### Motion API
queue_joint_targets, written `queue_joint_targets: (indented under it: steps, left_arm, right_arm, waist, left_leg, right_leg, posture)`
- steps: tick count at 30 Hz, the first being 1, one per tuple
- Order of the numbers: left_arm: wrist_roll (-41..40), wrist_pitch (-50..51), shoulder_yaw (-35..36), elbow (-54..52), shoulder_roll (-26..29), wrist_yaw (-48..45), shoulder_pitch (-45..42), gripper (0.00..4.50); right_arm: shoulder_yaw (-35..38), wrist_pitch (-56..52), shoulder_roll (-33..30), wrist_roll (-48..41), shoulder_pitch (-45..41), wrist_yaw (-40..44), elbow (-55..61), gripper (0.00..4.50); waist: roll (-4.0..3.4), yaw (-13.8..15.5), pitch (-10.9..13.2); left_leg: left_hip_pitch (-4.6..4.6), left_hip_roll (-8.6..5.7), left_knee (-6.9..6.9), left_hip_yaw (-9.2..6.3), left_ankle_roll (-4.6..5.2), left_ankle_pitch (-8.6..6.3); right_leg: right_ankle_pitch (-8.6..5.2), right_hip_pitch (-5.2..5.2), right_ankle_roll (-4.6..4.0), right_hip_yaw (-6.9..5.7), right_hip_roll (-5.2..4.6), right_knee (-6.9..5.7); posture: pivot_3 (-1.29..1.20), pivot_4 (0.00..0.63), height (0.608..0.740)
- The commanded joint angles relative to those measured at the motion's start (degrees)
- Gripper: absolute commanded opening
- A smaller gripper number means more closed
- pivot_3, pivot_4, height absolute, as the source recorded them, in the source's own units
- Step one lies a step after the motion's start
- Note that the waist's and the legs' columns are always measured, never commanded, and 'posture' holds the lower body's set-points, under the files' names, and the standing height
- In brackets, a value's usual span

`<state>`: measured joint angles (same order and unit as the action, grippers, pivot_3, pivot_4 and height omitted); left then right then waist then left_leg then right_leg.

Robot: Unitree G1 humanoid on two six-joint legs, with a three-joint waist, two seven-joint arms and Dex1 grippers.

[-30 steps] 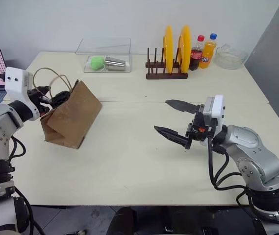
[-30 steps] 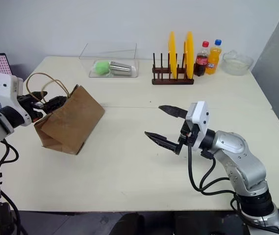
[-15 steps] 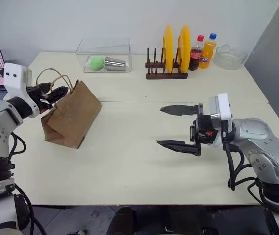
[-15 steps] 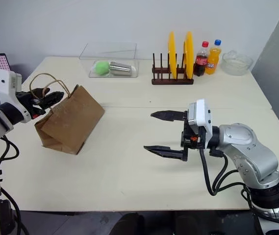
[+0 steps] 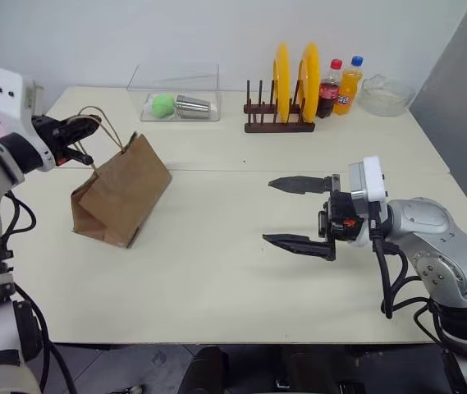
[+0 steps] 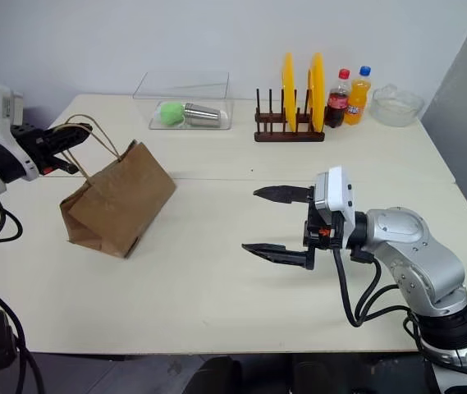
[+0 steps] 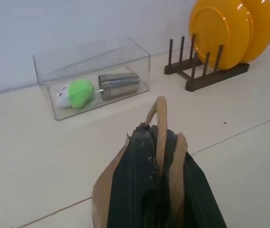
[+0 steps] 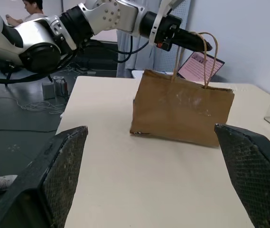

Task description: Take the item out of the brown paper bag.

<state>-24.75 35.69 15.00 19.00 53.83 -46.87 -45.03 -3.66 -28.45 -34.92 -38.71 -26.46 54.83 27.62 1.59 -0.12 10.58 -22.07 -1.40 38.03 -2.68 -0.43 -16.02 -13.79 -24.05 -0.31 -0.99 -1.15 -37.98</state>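
The brown paper bag (image 5: 122,193) rests on the table's left side, leaning, with its creased side toward me. Its thin loop handles (image 5: 106,125) arch up to the left. My left gripper (image 5: 90,125) is shut on those handles, above and left of the bag's top edge. In the left wrist view a handle strand (image 7: 161,128) runs between the shut black fingers (image 7: 137,190). My right gripper (image 5: 267,211) hangs open over the table's right half, well apart from the bag, its fingers pointing toward it. The item is hidden.
At the back stand a clear box (image 5: 176,94) holding a green thing and a steel cup, a wooden rack (image 5: 278,123) with yellow plates, a cola bottle (image 5: 328,86), an orange soda bottle (image 5: 350,82) and a glass bowl (image 5: 383,94). A laptop screen (image 8: 202,65) shows behind the bag.
My left gripper rose and closed on the bag's handles. The right gripper's fingers swung from slanting to level early in the second, then kept still.
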Motion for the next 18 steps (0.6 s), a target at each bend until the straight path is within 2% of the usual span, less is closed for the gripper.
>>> queue_joint_targets:
  steps: [1,7,9,18]
  left_arm:
    - [3.04,-6.45,-3.09,5.78,1.12,-4.49,-9.3,0.02]
    - [8.51,-15.5,-9.31,20.59,-3.09,-10.93,-23.11,0.02]
    - [10.41,-19.09,-11.31,25.91,-6.26,-13.09,-27.71,0.02]
    - [15.87,-30.48,-14.03,42.66,-17.46,-17.19,-39.05,0.02]
  right_arm:
    - [0.43,0.56,-0.8,1.06,0.19,-0.26,1.82,4.5]
    - [0.82,0.25,-2.22,2.82,3.09,-1.16,3.04,4.5]
    - [1.36,0.07,-2.6,3.55,5.37,-2.46,4.16,4.5]
    - [3.58,-0.9,-2.5,5.0,13.56,-9.74,8.89,4.5]
  waist:
    - [0.08,0.01,0.05]
    - [0.2,0.16,0.1]
    - [0.2,0.13,0.1]
    - [0.24,0.04,0.13]
  left_leg:
    - [-0.02,0.0,0.0,-0.01,0.0,0.0]
    - [-0.16,-0.05,0.1,0.0,0.01,0.0]
    - [-0.18,-0.06,0.11,0.03,0.01,0.0]
    - [-0.63,-0.05,0.36,-0.06,0.01,0.01]
  right_leg:
    - [0.0,0.0,0.0,-0.01,0.0,0.0]
    - [0.01,-0.03,0.02,-0.05,-0.01,0.03]
    - [0.01,-0.04,0.02,-0.02,-0.01,0.0]
    - [0.02,-0.29,0.03,-0.18,-0.02,-0.04]
  posture:
    - [0.0,0.15,0.74]
    - [0.0,0.15,0.74]
    - [0.0,0.15,0.74]
    - [0.0,0.15,0.74]
